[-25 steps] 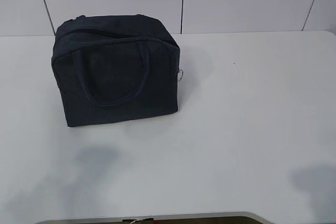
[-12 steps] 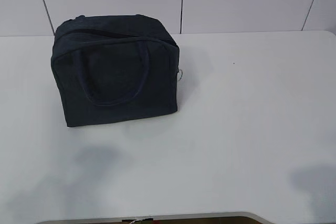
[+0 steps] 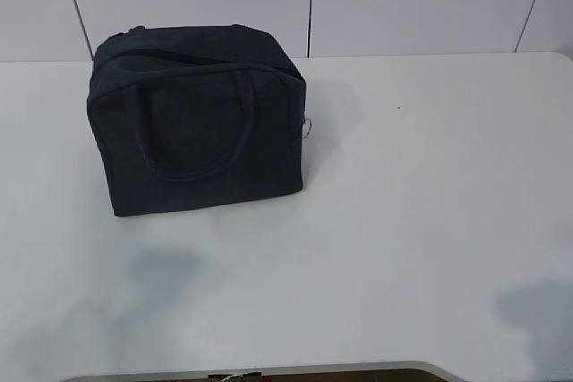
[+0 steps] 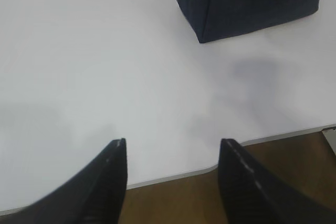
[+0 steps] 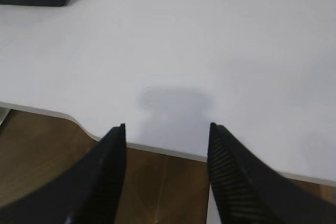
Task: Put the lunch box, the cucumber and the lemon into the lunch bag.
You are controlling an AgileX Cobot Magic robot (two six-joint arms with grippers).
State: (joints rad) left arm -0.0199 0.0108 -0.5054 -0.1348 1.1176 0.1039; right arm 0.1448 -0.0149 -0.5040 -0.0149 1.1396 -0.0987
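Lunch bag [image 3: 199, 118] sits unzipped at the table's [image 3: 403, 221] back left, handles flopped down. Lunch box, cucumber and lemon are nowhere to be seen, so I'd guess they're packed inside already. Left gripper [image 4: 173, 153] and right gripper [image 5: 167, 135] hang spread and empty over the near edge.

A white counter [image 3: 421, 212] fills most of my view, matte and evenly lit, with soft grey shadows pooling on it at 7 and 5 o'clock. Its near edge curves inward at 6 o'clock. Behind it, at 12 o'clock, stands a pale wall [image 3: 421, 2] of flat panels split by thin dark seams. Below the counter's edge, my wrist views show a brown wooden floor [image 5: 47, 145].
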